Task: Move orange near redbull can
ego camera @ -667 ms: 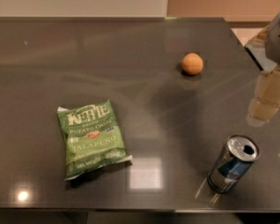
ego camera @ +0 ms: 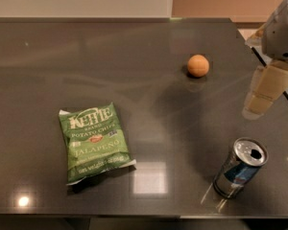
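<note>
**Zero steps done: orange untouched, gripper off to one side**

The gripper (ego camera: 259, 102) hangs over the right side of the table (ego camera: 86, 56) w/ nothing visibly in it. It's parted wide.

The orange (ego camera: 198, 65) rests on the tabletop to the gripper's left and a bit farther back. It's clear of the gripper, no contact.

The redbull can (ego camera: 240, 168) stands upright, silver top and dark hole showing. It's nearer the front edge than the gripper and slightly to its left.

Orange and can are well apart, w/ bare tabletop btwn them, so the "near" condition isn't met.

A green chip bag (ego camera: 95, 142) lies flat far to the gripper's left. It looks to be out of any direct line btwn fruit and can.

Judging by this layout, the task is at its very start. Approx. everything is left:
- reach across to the orange
- close on it
- carry it toward the front-right
- set it down beside the can w/o knocking the can over

The round fruit will prob. roll if nudged or released carelessly.
</note>
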`<state>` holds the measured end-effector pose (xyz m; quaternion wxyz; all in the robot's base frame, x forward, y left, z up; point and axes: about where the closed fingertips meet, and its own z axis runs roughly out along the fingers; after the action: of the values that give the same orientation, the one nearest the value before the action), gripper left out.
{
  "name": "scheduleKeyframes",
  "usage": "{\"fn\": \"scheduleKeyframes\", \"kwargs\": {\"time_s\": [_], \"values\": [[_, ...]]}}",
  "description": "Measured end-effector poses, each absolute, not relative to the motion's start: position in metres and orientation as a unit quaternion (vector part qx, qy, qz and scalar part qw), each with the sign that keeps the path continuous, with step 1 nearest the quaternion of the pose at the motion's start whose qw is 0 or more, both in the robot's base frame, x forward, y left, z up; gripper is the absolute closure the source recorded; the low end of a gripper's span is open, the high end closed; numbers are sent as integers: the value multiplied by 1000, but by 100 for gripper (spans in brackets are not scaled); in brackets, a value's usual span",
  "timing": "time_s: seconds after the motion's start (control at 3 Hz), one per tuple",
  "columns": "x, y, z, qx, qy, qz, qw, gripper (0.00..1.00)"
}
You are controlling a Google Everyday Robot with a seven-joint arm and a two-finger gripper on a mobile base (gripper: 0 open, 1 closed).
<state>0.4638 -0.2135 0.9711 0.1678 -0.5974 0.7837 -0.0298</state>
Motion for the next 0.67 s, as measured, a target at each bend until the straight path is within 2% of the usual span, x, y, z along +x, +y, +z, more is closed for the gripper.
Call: {"fn": "scheduleKeyframes", "kwargs": {"time_s": [0.67], "values": [[530, -209, 953, -580, 792, -5, 190, 0]]}}
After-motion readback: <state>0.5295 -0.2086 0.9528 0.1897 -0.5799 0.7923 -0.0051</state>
